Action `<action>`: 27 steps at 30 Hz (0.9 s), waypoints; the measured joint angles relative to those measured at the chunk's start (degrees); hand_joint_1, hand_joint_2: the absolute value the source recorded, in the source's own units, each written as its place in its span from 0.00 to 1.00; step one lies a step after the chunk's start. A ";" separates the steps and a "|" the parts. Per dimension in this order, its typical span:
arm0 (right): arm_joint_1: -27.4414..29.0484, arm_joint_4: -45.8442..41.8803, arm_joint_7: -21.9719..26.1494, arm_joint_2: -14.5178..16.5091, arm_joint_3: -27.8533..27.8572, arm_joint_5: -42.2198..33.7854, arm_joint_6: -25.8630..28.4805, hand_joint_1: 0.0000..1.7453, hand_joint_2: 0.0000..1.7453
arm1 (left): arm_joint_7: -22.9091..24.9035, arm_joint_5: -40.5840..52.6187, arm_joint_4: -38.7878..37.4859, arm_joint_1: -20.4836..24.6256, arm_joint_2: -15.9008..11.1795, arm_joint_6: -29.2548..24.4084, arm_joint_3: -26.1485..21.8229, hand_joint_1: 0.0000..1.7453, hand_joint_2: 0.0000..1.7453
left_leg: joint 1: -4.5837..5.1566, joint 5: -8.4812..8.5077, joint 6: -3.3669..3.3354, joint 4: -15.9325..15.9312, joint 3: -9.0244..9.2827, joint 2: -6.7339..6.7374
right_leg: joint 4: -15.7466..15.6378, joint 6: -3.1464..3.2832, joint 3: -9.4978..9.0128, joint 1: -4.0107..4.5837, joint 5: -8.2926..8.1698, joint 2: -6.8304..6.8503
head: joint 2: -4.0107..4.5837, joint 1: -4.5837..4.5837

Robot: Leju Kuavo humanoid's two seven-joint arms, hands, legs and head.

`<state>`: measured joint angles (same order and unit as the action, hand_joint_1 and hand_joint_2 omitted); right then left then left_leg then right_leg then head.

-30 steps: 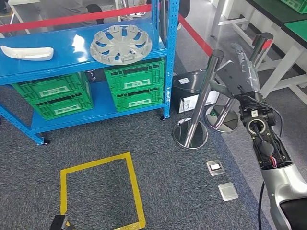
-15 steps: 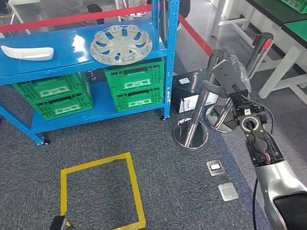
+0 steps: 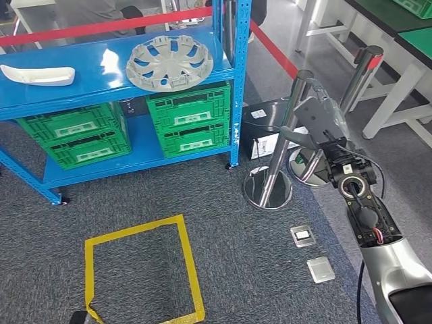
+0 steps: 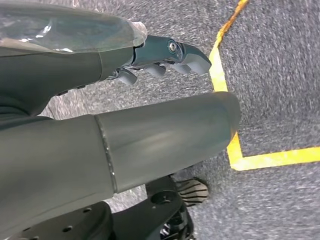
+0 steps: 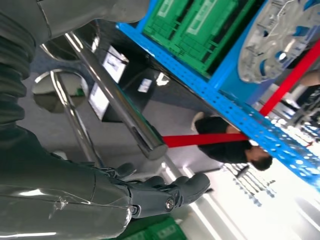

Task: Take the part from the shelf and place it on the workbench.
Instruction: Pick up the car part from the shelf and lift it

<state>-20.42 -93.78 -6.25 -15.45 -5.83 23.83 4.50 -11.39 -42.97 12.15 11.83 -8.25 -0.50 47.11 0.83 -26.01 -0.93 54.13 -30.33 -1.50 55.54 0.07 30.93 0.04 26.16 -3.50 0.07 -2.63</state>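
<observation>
A silver hubcap [image 3: 169,62] lies flat on the top board of the blue shelf [image 3: 92,94]; the right wrist view also catches the hubcap [image 5: 279,37]. A long white trim part [image 3: 36,74] lies at the shelf's left end. My right hand [image 3: 318,115] is raised to the right of the shelf, in front of a chrome post, well apart from both parts. The right hand [image 5: 151,192] has its fingers stretched out and holds nothing. My left hand [image 4: 151,55] hangs over the grey carpet by the yellow tape, fingers extended and holding nothing.
Green crates [image 3: 191,118] fill the shelf's lower level. Two chrome posts [image 3: 283,145] with a red belt [image 3: 270,44] stand right of the shelf, beside a black box [image 3: 264,128]. A yellow tape square [image 3: 140,270] marks the carpet. A green-topped workbench [image 3: 408,40] stands at the far right.
My right arm has swung a little to the left and lower, bringing the hand in front of the nearer chrome post. The parts on the shelf have not moved.
</observation>
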 joint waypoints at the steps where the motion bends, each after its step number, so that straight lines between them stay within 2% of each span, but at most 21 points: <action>1: -0.25 0.01 0.54 0.01 -0.08 0.32 -0.12 0.00 1.00 | -0.21 -0.61 -0.03 -0.17 -0.37 0.34 -0.03 0.00 0.00 | 0.00 0.00 0.00 0.00 0.00 0.00 | 0.00 0.00 0.00 0.00 0.00 0.00 | 0.00 0.00; 17: -1.54 0.08 1.17 0.06 -0.64 5.31 0.80 0.00 1.00 | -1.69 -2.32 -0.38 -2.78 -3.36 3.04 -0.33 0.00 0.00 | 0.00 0.01 0.01 0.00 0.00 -0.03 | 0.00 0.00 0.02 0.00 0.00 0.03 | 0.00 -0.01; 27: -6.46 2.60 2.41 0.08 -1.07 5.24 -0.66 0.00 1.00 | 0.11 -0.57 -0.39 -1.31 -3.31 3.05 -0.27 0.00 0.00 | 0.00 0.06 0.03 0.00 0.00 -0.03 | 0.00 0.05 -0.01 0.00 -0.05 0.04 | 0.00 -0.01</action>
<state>-26.88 -91.18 -3.85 -15.37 -6.90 29.06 3.84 -11.28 -43.53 11.76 10.52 -11.56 2.55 46.84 0.83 -25.95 -0.89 54.13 -30.33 -1.53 55.54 0.12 30.91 0.04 26.11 -3.46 0.07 -2.64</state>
